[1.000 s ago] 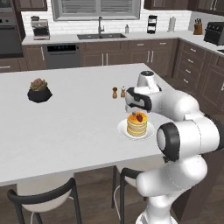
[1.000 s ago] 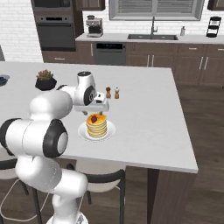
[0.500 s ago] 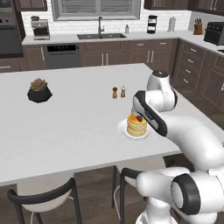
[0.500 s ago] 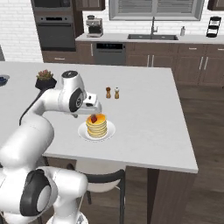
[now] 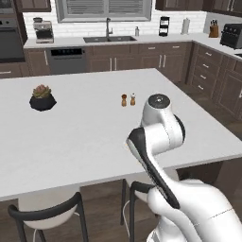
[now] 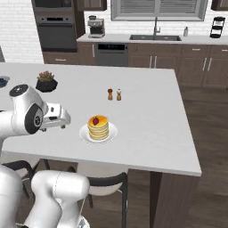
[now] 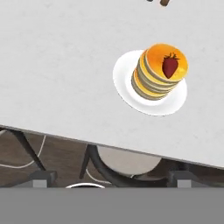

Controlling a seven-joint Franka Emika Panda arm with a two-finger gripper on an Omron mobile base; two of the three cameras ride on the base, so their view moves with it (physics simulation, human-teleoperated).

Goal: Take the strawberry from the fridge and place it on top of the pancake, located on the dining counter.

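Hidden and cut-off parts

In the left base view the arm (image 5: 158, 137) covers the pancake spot on the counter (image 5: 80, 132). In the hand view the shakers (image 7: 159, 2) are clipped by the top edge, and the counter's edge hides most of the stool (image 7: 127, 168). The gripper's jaws can be made out, spread apart and empty.

Strawberry (image 7: 170, 65) atop pancake (image 7: 161, 74) on plate (image 7: 131, 94), dining counter (image 6: 147, 116) beneath, shakers (image 6: 114, 94) behind
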